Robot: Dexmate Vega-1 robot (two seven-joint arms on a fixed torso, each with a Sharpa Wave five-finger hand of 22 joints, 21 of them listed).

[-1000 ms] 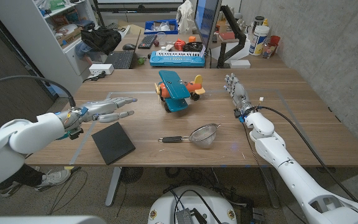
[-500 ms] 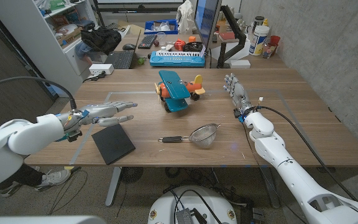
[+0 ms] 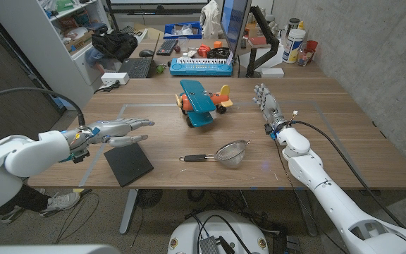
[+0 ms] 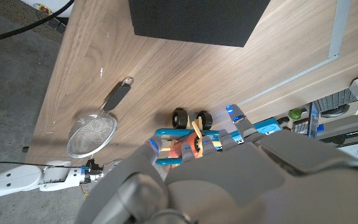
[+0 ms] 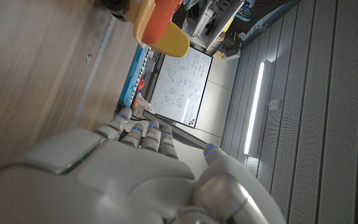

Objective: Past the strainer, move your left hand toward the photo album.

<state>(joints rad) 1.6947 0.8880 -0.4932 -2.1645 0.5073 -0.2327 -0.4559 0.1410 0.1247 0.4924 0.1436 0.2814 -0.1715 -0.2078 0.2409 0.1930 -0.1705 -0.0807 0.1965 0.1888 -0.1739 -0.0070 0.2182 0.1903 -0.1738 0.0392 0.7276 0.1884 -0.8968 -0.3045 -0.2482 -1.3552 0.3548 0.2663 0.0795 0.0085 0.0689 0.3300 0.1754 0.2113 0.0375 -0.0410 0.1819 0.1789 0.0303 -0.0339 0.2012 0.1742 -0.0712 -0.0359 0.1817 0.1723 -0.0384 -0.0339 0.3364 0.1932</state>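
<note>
The photo album (image 3: 127, 161) is a flat black square near the table's front left; it also shows as a dark slab (image 4: 197, 20) in the left wrist view. My left hand (image 3: 115, 130) hovers well above the album's far edge, fingers stretched out and apart, holding nothing. The metal strainer (image 3: 232, 152) lies at the front middle with its black handle pointing left, and its mesh bowl (image 4: 92, 136) shows from the left wrist. My right hand (image 3: 265, 100) stands at the right, fingers extended and empty.
A teal toy biplane (image 3: 198, 102) with an orange nose stands in the table's middle, behind the strainer. A keyboard toy (image 3: 201, 66), monitor stand and bottles crowd the far edge. Tape lines mark the tabletop (image 3: 330, 134).
My left hand has drifted down and toward the front, closer over the album's far edge. The right hand, strainer and plane have not moved.
</note>
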